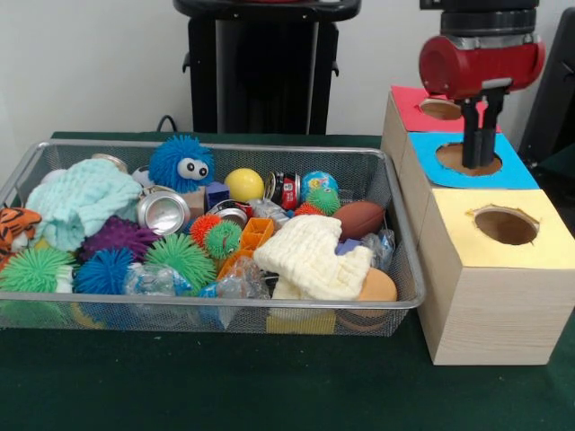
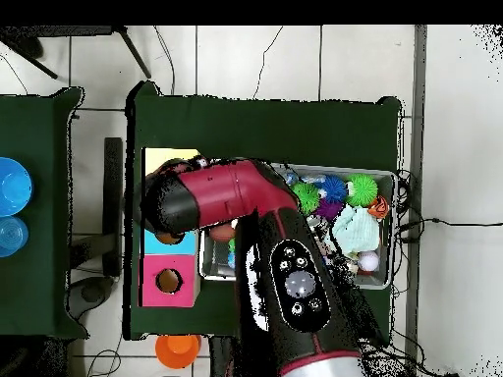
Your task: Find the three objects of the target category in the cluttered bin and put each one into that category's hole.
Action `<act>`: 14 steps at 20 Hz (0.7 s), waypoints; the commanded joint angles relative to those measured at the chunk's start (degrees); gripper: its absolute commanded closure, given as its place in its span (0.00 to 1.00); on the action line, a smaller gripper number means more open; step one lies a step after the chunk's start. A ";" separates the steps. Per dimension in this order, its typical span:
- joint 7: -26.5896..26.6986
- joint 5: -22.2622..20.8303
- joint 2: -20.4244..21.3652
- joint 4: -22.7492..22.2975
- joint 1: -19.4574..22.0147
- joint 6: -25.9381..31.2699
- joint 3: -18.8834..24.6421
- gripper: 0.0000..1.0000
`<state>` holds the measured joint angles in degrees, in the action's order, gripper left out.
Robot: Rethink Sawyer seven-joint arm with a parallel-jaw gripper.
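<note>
**Gripper over the blue hole, bin packed full**

Nearest me in the front view I have bare green cloth on the table [image 1: 269,386], open room along the whole front edge. On it sits the wire mesh bin [image 1: 216,316], full to the rim. At its front lie a knitted cream cloth [image 1: 314,256], spiky green balls [image 1: 182,256] and a spiky blue ball [image 1: 103,272], with crumpled clear plastic [image 1: 153,280] between them. Further back I see a crushed silver can [image 1: 163,212], a pale mint cloth [image 1: 81,202], a small brown football [image 1: 358,218], a smooth yellow ball [image 1: 244,184] and a fuzzy blue ball with eyes [image 1: 181,162] against the far wall.

Just beside the bin's right end stand three wooden boxes in a row, each with a round hole on top: the yellow-topped box [image 1: 490,269] closest, the blue-topped box [image 1: 467,162] behind it, the red-topped box [image 1: 418,112] farthest.

The gripper [image 1: 473,148] hangs from the red arm [image 1: 481,63] with its dark fingers hovering above the blue box's hole. They look pressed close together, though I cannot tell whether they are pinching anything. The overhead view confirms the arm head [image 2: 172,206] above the boxes, hiding most of the blue one.
</note>
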<state>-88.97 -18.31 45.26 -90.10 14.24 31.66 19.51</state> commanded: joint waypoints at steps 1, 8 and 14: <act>5.69 -2.49 1.23 -3.30 4.78 8.48 -0.30 1.00; 11.19 -4.37 -0.07 -2.86 10.42 8.80 2.38 1.00; 14.95 -5.30 -0.98 -2.85 15.00 9.12 5.28 1.00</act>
<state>-88.97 -19.23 46.74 -90.09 25.97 32.81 20.36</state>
